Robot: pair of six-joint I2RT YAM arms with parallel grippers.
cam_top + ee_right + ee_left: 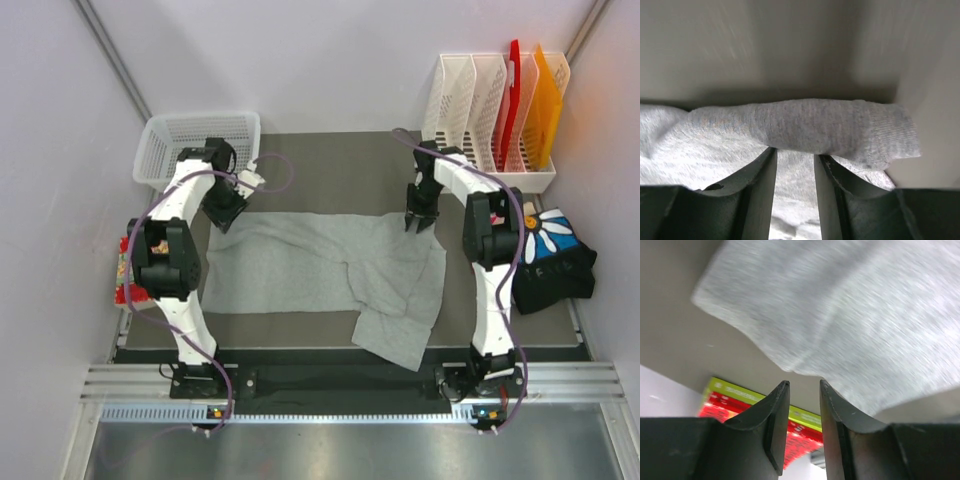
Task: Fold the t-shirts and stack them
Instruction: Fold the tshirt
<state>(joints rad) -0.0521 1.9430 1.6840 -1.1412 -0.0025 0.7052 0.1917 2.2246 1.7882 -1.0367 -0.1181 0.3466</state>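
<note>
I count two tools: my left tool and right tool. One grey t-shirt. One other shirt seen: black shirt with blue-and-white print. One basket. One file rack. Two folders: red folder, orange folder. One packet.

Grey t-shirt: soft knit cloth, heathered, matt, w/ ribbed hem on the rolled edge. Tabletop under it: smooth, matt, dark grey. Left pincer & right pincer: dark moulded plastic, smooth, slight sheen. Basket beyond t-shirt's far-left corner: white plastic lattice. File racks beyond its far-right corner: white plastic, w/ glossy red & orange sheets. Rail on its near side: brushed metal.
</note>
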